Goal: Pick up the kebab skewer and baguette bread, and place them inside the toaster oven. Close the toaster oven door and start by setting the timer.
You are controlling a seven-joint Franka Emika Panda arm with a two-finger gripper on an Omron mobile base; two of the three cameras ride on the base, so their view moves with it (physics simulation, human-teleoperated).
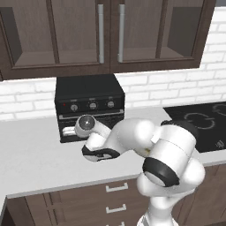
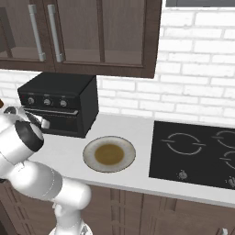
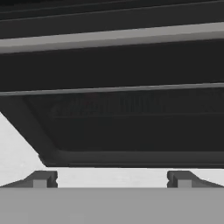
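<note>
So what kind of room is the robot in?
It looks like a kitchen. There's a black toaster oven on a grey counter, a flat black cooktop beside it, and dark wooden cupboards on a white brick wall.

The toaster oven [image 1: 89, 95] is showing matte black beside white brick wall [image 2: 193, 69]. Right of the oven, a cream plate [image 2: 109, 154] with a brown centre is lying on pale grey counter [image 1: 31, 159].

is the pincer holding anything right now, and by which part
Nothing is held. The pincer stands open with empty space between its tips, right in front of the toaster oven door.
</note>
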